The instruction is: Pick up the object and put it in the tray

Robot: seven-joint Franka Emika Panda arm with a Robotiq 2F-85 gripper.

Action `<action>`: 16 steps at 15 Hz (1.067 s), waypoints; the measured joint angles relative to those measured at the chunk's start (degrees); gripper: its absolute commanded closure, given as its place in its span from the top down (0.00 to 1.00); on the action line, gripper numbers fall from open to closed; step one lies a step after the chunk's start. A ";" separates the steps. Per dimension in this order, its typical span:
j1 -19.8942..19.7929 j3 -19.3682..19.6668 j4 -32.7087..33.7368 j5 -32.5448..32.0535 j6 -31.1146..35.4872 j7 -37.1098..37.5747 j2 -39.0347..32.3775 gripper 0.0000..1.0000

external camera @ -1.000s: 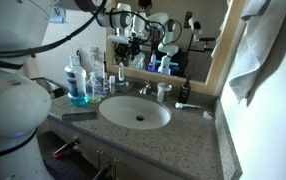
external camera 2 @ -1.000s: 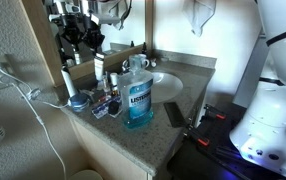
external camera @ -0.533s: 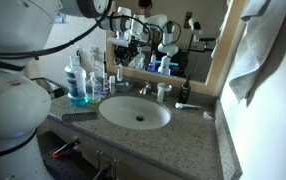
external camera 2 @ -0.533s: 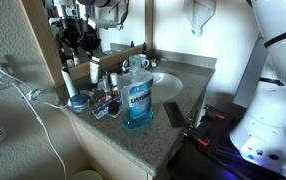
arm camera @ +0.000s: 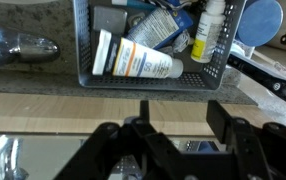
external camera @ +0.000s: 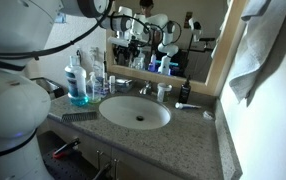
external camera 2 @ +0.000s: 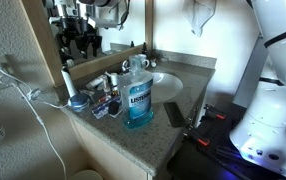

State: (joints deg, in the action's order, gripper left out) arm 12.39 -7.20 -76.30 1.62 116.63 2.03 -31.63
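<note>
**Robot arm** (external camera 2: 270, 100): white, with its base off the front edge of the worktop. It reaches over to the back edge and up in front of the mirror.

**Worktop** (external camera: 198, 140): speckled stone, with the mirror along its back edge.

**Sink basin** (external camera: 135, 112): oval and white, set mid-worktop. The faucet (external camera: 143, 88) stands behind it at the back edge.

**Blue-liquid bottle** (external camera 2: 136, 98): large and clear, upright near the front edge toward one end of the worktop, just beside the tray.

**Tray** (arm camera: 84, 50): dark mesh basket on the back edge, between the faucet and the end corner.
- Contents, wrist view: a white-and-orange tube (arm camera: 133, 58) lying on its side across the middle.
- A grey block and a blue-and-white tube behind that tube, with some smaller white bits.
- The small white bottle (arm camera: 212, 22), see below.

**Gripper** (arm camera: 173, 130): raised above the tray, close to the mirror in both exterior views. The fingers (arm camera: 108, 145) are spread wide with nothing between them.

**Comb** (external camera: 78, 116): dark, lying flat by the front edge, near the basin.

**Electric toothbrush** (external camera 2: 70, 90): upright near the back corner, beside the tray.

**Small white bottle**: slim, white-capped, with a yellow mark on its label. It stands inside the tray at the end away from the faucet, close to the mesh wall and clear of the gripper. It is small but can be picked out in the exterior views.

**White jar** (external camera: 163, 92): short, at the back edge on the far side of the faucet from the tray.
</note>
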 measured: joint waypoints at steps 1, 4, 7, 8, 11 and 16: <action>-0.05 0.00 0.00 0.00 -0.04 0.00 0.05 0.99; -0.44 0.00 0.01 0.00 -0.17 0.00 0.44 1.00; -1.37 0.13 0.04 0.00 -0.29 0.00 1.50 1.00; -1.74 0.18 0.03 0.00 -0.65 0.00 2.09 1.00; -3.20 0.40 -0.25 0.08 -3.56 0.00 4.63 1.00; -6.84 1.18 -3.29 1.99 -8.72 0.00 11.23 1.00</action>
State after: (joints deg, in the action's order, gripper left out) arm 5.55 -6.01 -79.59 3.61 107.92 2.03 -20.40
